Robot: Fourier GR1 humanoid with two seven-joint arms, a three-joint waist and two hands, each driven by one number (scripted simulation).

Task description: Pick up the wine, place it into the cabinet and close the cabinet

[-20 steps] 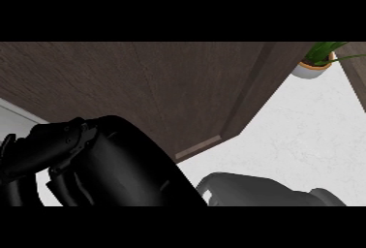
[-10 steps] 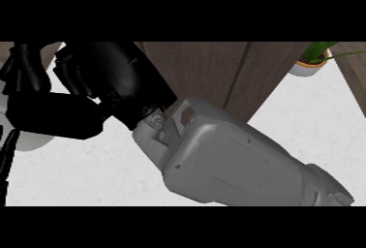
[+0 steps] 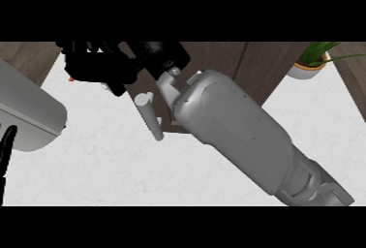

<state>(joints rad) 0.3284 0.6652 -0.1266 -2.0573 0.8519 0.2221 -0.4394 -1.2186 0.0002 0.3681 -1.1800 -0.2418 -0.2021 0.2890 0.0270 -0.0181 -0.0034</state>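
My right hand (image 3: 100, 65) is a black clump at the top left, up against the dark brown cabinet door (image 3: 221, 55). Its grey forearm (image 3: 229, 126) runs down to the lower right and covers much of the door. Just below the hand, the door's grey bar handle (image 3: 148, 116) sticks out over the white counter (image 3: 129, 169); the hand is above it, not on it. No wine bottle shows anywhere. A tiny red spot sits at the hand's left edge.
A large rounded grey body (image 3: 25, 116) fills the left edge, with a thin black strip below it. A potted green plant (image 3: 312, 63) stands at the top right beside another brown panel.
My right arm has swung up and away from the camera, so the hand is now smaller and higher. The door handle and more of the white counter have come into sight.
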